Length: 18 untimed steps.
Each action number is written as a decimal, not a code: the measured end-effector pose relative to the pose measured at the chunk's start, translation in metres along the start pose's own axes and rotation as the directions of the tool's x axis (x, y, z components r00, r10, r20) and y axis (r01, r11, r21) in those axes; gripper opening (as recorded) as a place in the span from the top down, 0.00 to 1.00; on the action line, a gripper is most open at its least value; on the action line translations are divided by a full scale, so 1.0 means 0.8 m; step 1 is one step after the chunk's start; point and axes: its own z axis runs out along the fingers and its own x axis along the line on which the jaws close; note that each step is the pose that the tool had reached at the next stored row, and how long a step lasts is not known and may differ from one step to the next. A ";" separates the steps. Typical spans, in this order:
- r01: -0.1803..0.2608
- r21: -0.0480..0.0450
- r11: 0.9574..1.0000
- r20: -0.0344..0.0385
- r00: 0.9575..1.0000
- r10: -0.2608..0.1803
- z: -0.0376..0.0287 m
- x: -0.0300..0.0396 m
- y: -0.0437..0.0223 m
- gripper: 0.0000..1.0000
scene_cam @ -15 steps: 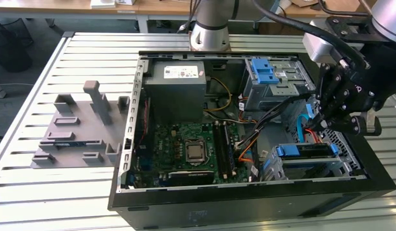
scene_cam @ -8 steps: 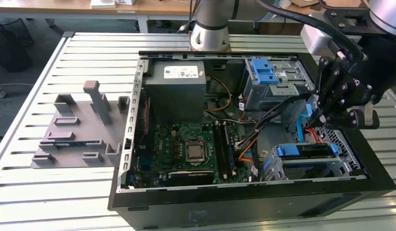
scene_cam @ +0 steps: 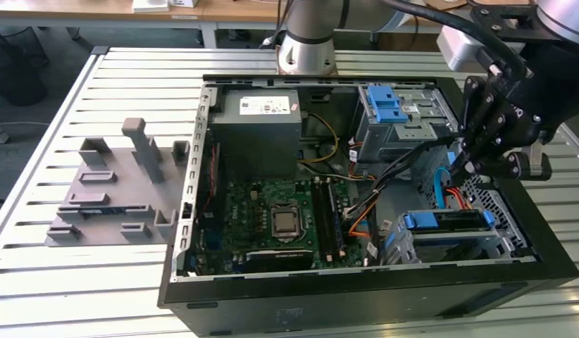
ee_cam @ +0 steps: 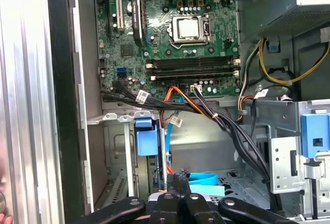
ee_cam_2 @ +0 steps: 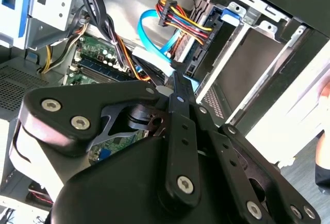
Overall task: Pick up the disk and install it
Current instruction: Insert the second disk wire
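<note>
The disk point(scene_cam: 446, 222) sits in its blue frame in the lower bay of the computer case point(scene_cam: 365, 303). Judged rigid, dense and shock-sensitive; grasp the frame edges. The gripper point(scene_cam: 468, 169) hovers above it; finger state cannot be determined.

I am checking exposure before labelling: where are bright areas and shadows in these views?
Exterior view: the slatted table is brightly lit, while the computer case has its outer wall in shadow. First wrist view: the motherboard is evenly lit, without glare.
</note>
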 end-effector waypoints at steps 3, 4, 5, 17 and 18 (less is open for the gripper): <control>0.000 0.000 1.000 0.000 1.000 0.000 0.0001 -0.0006 0.0001 0.89; 0.000 0.000 1.000 0.000 1.000 0.000 0.0000 -0.0006 0.0001 0.89; 0.000 0.000 1.000 0.000 1.000 0.000 0.0001 -0.0007 0.0001 0.89; 0.004 0.000 1.000 -0.004 1.000 -0.004 0.0051 -0.0015 0.0005 0.75; 0.004 0.000 1.000 -0.004 1.000 -0.004 0.0051 -0.0018 0.0006 0.75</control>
